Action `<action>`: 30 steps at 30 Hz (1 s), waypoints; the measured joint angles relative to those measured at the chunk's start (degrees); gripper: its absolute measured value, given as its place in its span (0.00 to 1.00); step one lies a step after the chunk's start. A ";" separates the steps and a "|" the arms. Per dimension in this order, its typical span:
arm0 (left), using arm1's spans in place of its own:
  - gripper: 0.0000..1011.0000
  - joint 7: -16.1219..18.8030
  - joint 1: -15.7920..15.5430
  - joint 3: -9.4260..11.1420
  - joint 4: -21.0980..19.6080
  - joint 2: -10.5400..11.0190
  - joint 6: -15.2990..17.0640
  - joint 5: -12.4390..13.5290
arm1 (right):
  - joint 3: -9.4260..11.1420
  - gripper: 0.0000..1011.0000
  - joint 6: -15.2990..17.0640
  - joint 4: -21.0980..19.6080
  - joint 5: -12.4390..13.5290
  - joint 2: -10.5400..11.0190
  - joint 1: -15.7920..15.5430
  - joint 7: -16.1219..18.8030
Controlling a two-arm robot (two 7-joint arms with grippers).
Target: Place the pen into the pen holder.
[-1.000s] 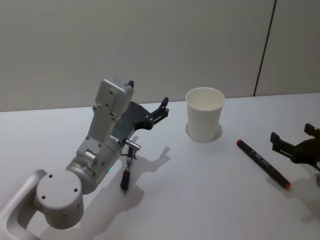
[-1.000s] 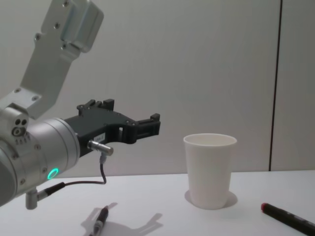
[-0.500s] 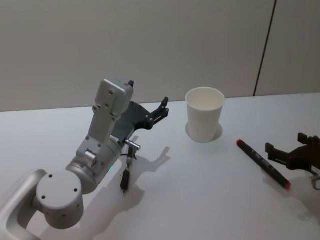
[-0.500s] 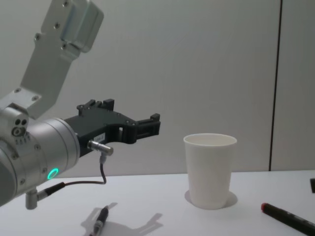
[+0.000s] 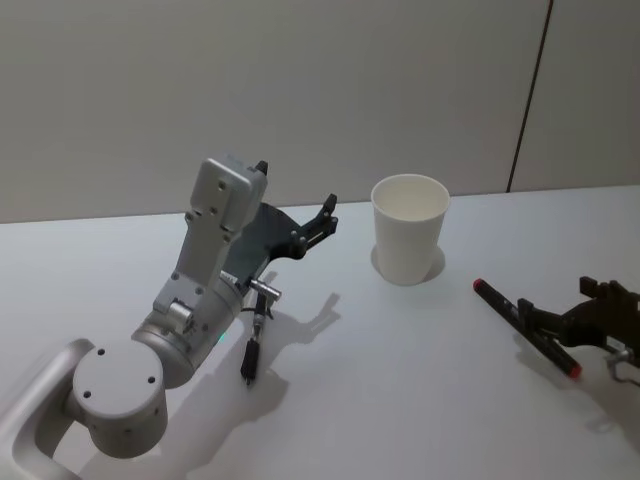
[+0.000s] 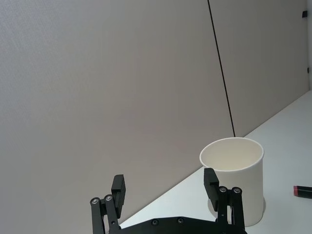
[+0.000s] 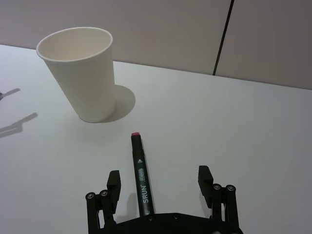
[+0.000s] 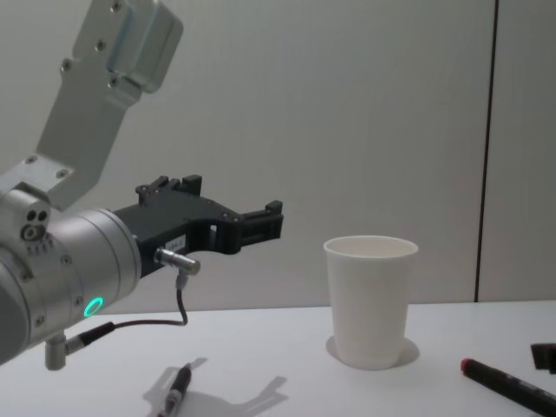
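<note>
Pen (image 7: 140,181) flat on the smooth white table (image 7: 243,122), right claw (image 7: 159,175) open over it.
Black round barrel, red ends, white "SRUN" lettering; it lies near the tapered, rolled-rim paper cup (image 7: 80,73), not touching. Claw fingers spread either side of the barrel. Left claw (image 6: 165,181), also spread, hangs raised left of the cup.

The cup (image 5: 409,232) is plain white, unpatterned. The pen (image 5: 522,325) has a black barrel with white lettering and 2 red ends. A small pen (image 5: 250,360) is black. The table (image 5: 400,400) is white, the wall (image 5: 250,90) pale grey with 1 dark vertical seam (image 5: 528,95). The left gripper (image 5: 328,215) and right gripper (image 5: 558,298) are black. The left arm (image 5: 200,290) is silver-grey with a teal light ring (image 8: 91,306).
</note>
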 joint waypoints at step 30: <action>0.99 0.00 0.00 0.00 0.00 0.00 0.00 0.00 | -1.85 0.99 -0.08 1.50 -3.19 -2.02 0.77 -0.37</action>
